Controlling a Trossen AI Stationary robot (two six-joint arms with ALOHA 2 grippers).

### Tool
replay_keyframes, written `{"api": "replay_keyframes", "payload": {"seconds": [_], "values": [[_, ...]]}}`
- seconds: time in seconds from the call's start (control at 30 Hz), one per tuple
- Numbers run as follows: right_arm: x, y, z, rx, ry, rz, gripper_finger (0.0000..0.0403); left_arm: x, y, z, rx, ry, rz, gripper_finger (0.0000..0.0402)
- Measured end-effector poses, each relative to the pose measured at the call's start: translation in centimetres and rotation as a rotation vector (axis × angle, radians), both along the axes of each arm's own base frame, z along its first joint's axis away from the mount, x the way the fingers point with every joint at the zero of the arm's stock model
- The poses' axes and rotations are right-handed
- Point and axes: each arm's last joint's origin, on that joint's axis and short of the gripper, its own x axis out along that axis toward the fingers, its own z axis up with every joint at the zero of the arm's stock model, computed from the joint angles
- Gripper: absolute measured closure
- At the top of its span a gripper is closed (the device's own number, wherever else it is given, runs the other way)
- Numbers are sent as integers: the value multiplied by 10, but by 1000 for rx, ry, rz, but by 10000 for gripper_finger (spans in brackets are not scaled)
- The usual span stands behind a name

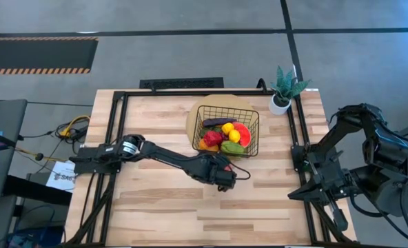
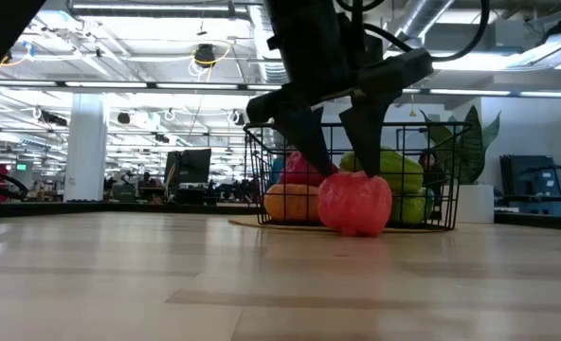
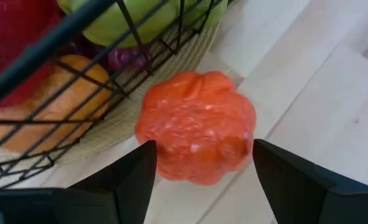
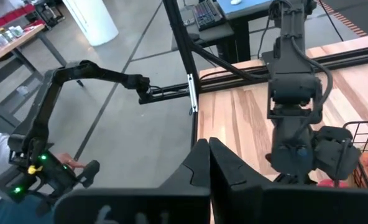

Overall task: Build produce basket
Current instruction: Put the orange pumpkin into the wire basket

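Wooden surface [image 1: 162,200] carried the basket [image 1: 249,135] at centre-far. Just near it, the left pincer [image 2: 335,142] stood open, straddling a red pepper [image 3: 195,126] without gripping. Right pincer [image 4: 209,163] was closed, empty.

Wood table [image 1: 162,207]: round mat [image 1: 198,110], potted plant [image 1: 282,88], red pepper [image 2: 354,203].

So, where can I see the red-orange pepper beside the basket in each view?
High view: mostly hidden beneath the left pincer.
Low view: red-orange pepper on the table, centre, before the basket.
Left wrist view: centre, between the fingers.
Right wrist view: only a sliver behind the left arm.
Shared landmark: the basket.
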Motion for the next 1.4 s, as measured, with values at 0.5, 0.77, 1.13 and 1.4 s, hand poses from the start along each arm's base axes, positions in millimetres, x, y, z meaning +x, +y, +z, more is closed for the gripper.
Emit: {"api": "replay_keyframes", "payload": {"seconds": [0.5, 0.77, 1.13, 1.4], "values": [[0, 1, 2, 17, -9, 3, 395, 8, 19, -7, -32, 17, -12, 150], [1, 3, 5, 32, -27, 16, 395, 13, 11, -34, -39, 65, -29, 196], [1, 3, 5, 39, -21, 34, 395, 21, -1, -11, -47, 29, -115, 393], [1, 3, 5, 40, -21, 35, 395, 24, -2, 11, -22, 2, -113, 400]]}}
